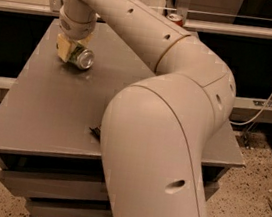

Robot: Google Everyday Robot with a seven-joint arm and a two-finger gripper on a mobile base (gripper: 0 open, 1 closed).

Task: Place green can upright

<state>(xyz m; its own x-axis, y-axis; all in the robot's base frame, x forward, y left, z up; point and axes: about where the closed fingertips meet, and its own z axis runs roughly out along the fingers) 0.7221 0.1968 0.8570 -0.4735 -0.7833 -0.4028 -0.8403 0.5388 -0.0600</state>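
At the far left corner of the table [39, 112], my pincer [70, 52] looks clamped on the green can [81, 58], with one yellow pad [62, 48] pressed against the can's left flank. The can lies on its side just beneath my wrist, its silver end turned toward the camera, at or barely above the tabletop; I cannot say which. By my reading, the grasp is made and the turning is yet to come. The next move calls for a short lift, a roll of the wrist until the silver end points down, then a slow descent so the base meets the table flat before I let go. A thin can on a smooth top could tip if I release it off level. A small dark object [95, 131] peeks out from behind my arm near the front edge, well apart from the work. A red can [175, 19] stands at the back of the table. No brand name or lettering is readable on either can, only mottled green on one and red on the other.
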